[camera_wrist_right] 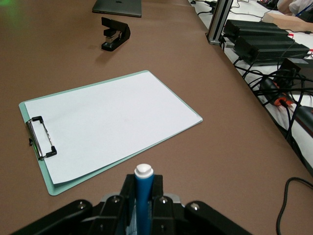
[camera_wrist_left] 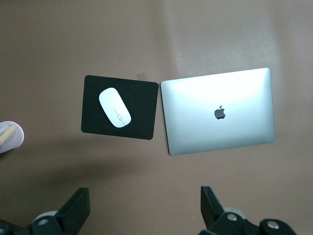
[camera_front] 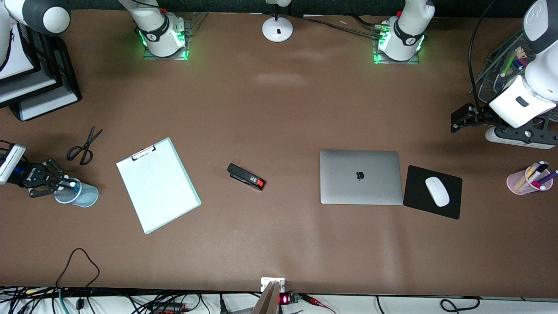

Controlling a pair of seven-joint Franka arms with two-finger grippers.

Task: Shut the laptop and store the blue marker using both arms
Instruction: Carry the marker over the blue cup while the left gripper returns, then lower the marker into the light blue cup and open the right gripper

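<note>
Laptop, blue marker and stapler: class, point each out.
laptop (camera_front: 360, 176): front view, middle of closed lid.
blue marker (camera_wrist_right: 144, 192): right wrist view, barrel below white tip.
stapler (camera_front: 246, 176): front view, middle of black body.

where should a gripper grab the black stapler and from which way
Grip the stapler from straight above, across its narrow width near the middle. It lies flat and alone on the table between the clipboard and the closed laptop, angled diagonally, so the fingers should turn to straddle its long sides. The long body gives little purchase endwise, and its red end looks less solid.
</note>
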